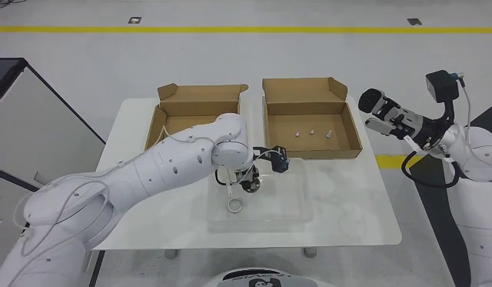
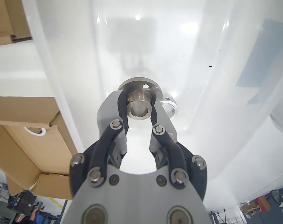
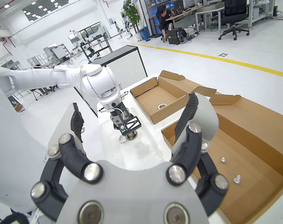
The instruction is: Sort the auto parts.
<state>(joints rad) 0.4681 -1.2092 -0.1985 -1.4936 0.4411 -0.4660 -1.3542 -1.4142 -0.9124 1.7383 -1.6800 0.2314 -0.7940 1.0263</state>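
Note:
My left gripper (image 2: 138, 108) is down inside the clear plastic tray (image 1: 296, 210), shut on the neck of a metal flanged bushing (image 2: 137, 110). The bushing's flange hangs a few centimetres above the tray floor. A silver ring (image 2: 171, 108) lies right beside it, also seen as the ring (image 1: 234, 205) in the top view. From the right wrist view the left gripper (image 3: 128, 127) stands over the bushing (image 3: 132, 136). My right gripper (image 1: 370, 111) hangs open and empty in the air beyond the right box's outer side, its fingers (image 3: 192, 115) spread wide.
Two open cardboard boxes stand behind the tray. The left box (image 1: 196, 114) holds a white ring (image 3: 162, 105). The right box (image 1: 311, 145) holds three small bolts (image 1: 311, 131). A dark cabinet (image 1: 31, 118) stands off the table's left side.

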